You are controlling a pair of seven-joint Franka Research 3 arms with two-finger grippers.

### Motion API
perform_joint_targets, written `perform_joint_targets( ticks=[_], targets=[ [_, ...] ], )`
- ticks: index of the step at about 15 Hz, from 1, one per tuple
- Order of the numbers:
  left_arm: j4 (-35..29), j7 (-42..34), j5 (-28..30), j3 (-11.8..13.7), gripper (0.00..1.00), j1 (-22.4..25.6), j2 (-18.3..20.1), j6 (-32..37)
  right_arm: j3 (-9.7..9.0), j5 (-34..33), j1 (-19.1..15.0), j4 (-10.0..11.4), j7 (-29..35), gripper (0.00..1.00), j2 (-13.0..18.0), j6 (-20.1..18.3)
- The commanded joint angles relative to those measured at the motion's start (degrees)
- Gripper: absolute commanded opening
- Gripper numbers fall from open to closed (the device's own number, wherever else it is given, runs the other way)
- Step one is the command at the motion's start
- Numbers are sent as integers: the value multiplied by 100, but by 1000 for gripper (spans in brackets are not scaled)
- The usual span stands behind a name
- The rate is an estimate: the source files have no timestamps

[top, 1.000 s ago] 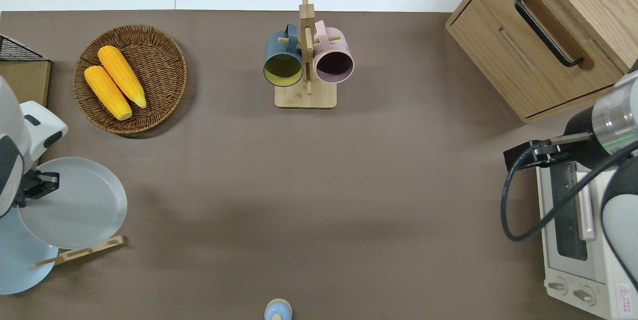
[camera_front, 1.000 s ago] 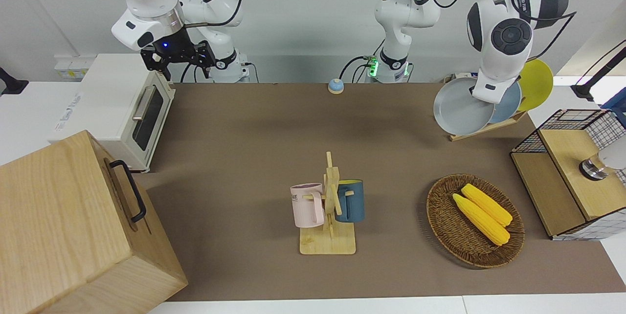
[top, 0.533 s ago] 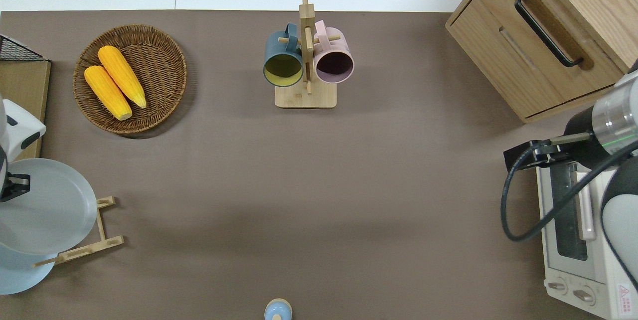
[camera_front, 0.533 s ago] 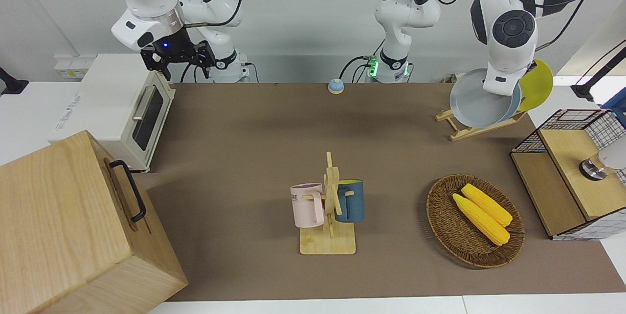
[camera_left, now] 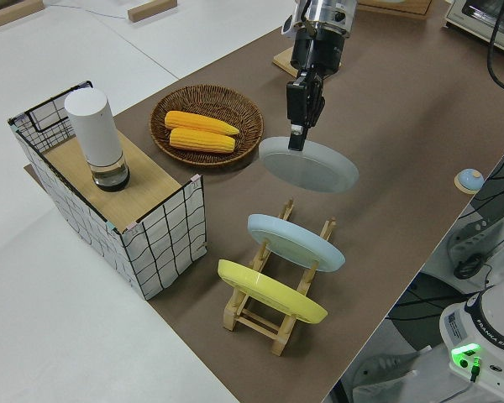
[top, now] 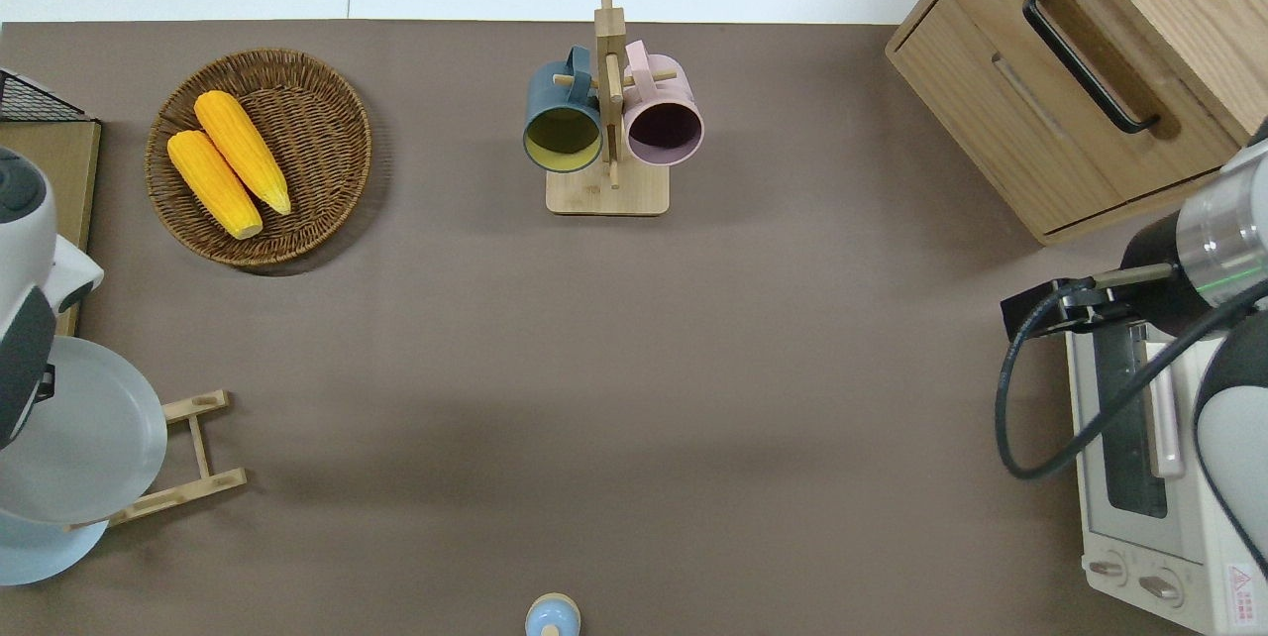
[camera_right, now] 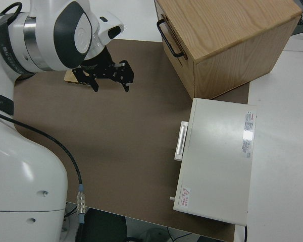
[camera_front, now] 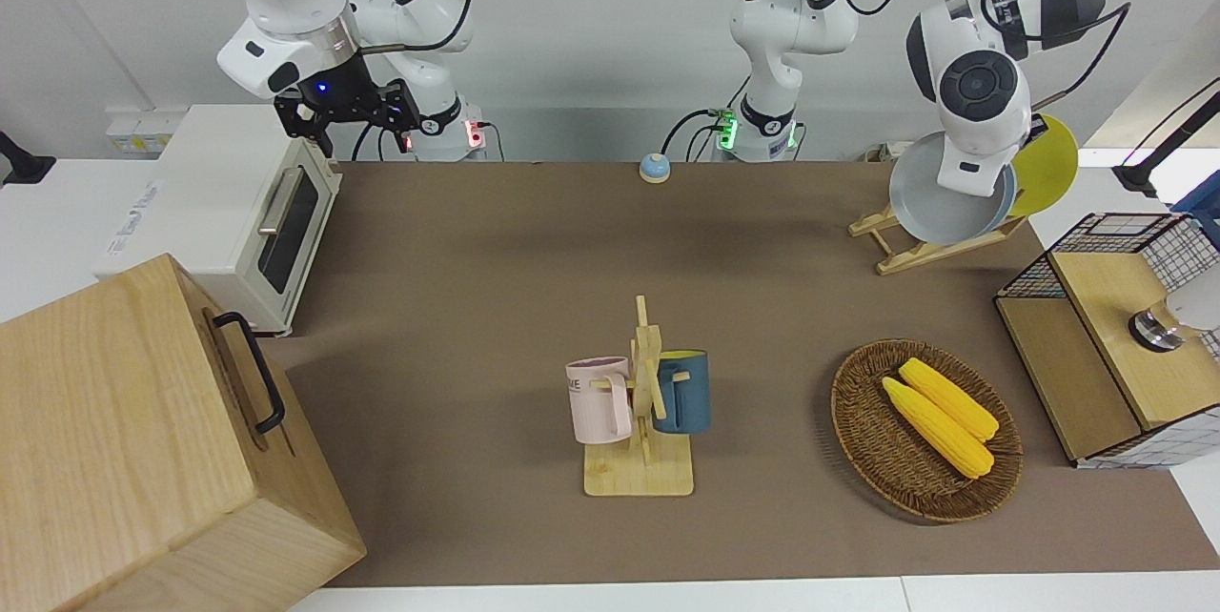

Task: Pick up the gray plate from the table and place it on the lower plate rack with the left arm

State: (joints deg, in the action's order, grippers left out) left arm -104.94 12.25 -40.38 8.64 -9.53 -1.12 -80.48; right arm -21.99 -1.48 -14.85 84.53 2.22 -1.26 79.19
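Observation:
My left gripper [camera_left: 296,141] is shut on the rim of the gray plate [camera_left: 312,166], which hangs tilted in the air over the lower plate rack [camera_left: 270,312]. In the overhead view the gray plate [top: 87,448] covers most of the rack [top: 190,458]; only the rack's end toward the table's middle shows. A light blue plate [camera_left: 296,242] and a yellow plate [camera_left: 271,292] stand in the rack's slots. The front view shows the gray plate [camera_front: 926,202] just above the rack [camera_front: 913,255]. My right gripper [camera_right: 110,76] is open and parked.
A wicker basket [top: 327,111] with two corn cobs lies farther from the robots than the rack. A wire crate [camera_left: 164,227] holding a white cylinder stands beside the rack. A mug stand [top: 606,195], a wooden cabinet [top: 1001,131] and a toaster oven [top: 1119,517] occupy the rest.
The left arm has carried the gray plate toward the left arm's end of the table, over the rack. The rack's end toward the table's middle has come further into view.

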Motion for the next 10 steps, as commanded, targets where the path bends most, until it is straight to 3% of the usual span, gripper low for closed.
perform_joint_targets(
  ticks=[1,10],
  targets=[
    [-526,575,-400,-38,0,-128,24,-99,-121,-28,-132,-41,68,983,12,-62],
    [-1090,1464,-410,-126,0,-207,-29,-381,-113,-28,-132,-41,68,983,12,-62]
  ],
)
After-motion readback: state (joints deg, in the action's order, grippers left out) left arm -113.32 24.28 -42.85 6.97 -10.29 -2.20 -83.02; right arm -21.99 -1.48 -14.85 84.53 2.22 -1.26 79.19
